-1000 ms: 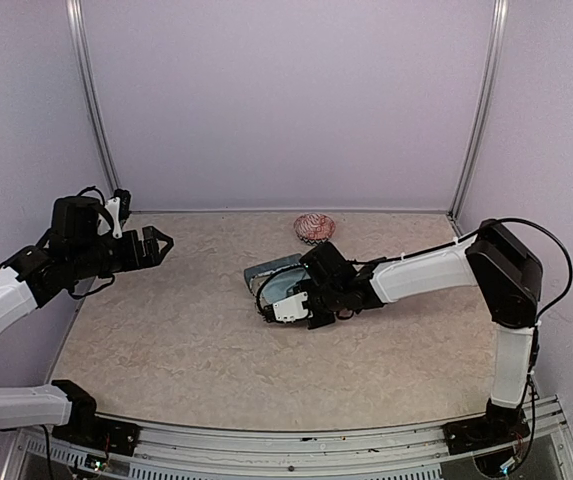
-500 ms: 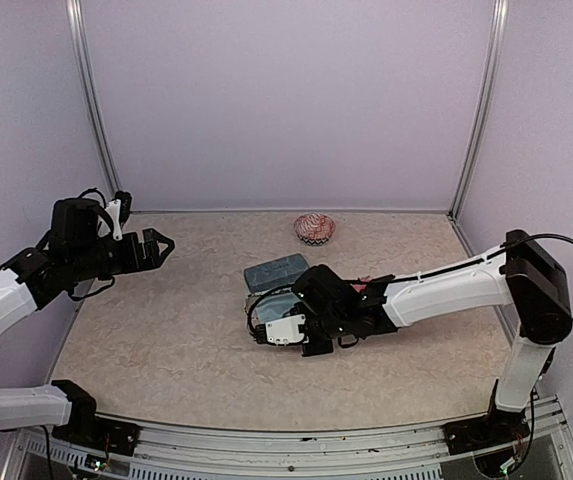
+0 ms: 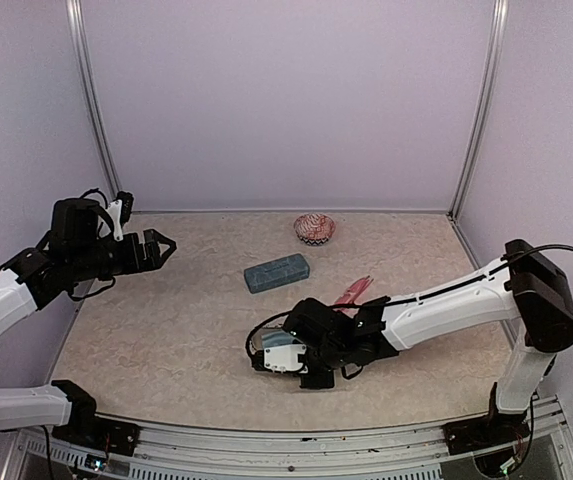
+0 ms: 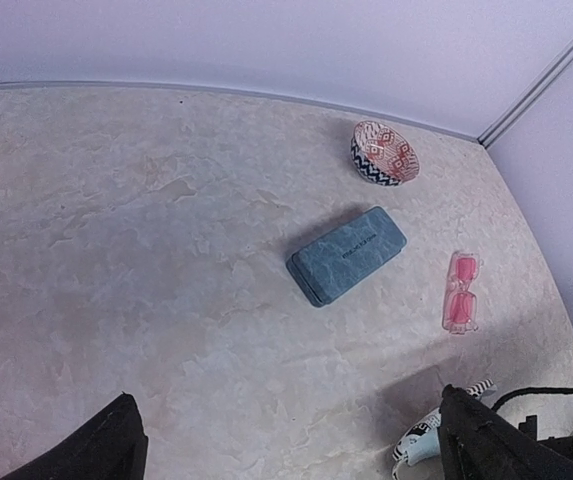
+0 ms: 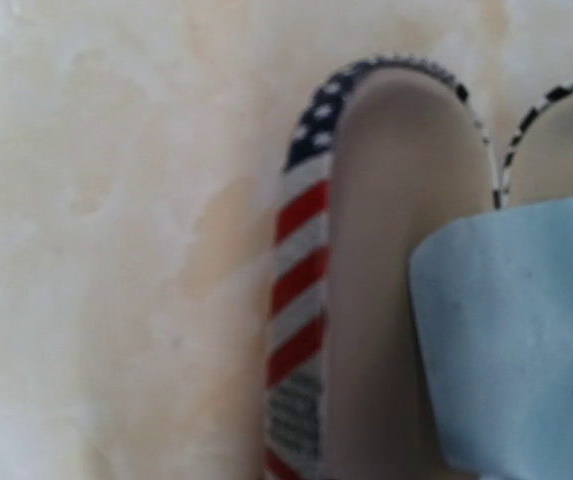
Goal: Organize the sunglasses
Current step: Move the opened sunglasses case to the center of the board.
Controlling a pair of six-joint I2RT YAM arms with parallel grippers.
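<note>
— What takes up the most room from where you stand?

— The pale marbled table (image 3: 166, 340), and then the two arms. The left arm (image 3: 6, 290) is raised over the left edge, well apart from everything on the tabletop. The left gripper (image 3: 163, 248) points toward the middle with its jaws spread wide and nothing between them. The right arm (image 3: 446, 300) reaches low across the front of the table from the right side.

— And the right claw?

— The right gripper (image 3: 266, 358) is down at the tabletop, front centre. Its jaws are pinched narrow on a soft pouch (image 3: 278, 342) that is pale blue with black-and-white patterning. The right wrist camera is so close that it shows only the beige soles, their patterned edges and a pale blue strap (image 5: 516, 340) over the marble.

— What else is lying about?

— A blue-teal hard case (image 3: 277, 272) lies closed and flat near the centre, behind the pouch and apart from it. A small patterned bowl (image 3: 314, 228) stands upright near the back wall, beyond the case.

— Where are the sunglasses, then?

— I can see one pair. The pink sunglasses (image 3: 351, 293) lie folded on the bare table. They are to the right of the case without touching it, just behind the right forearm.
</note>
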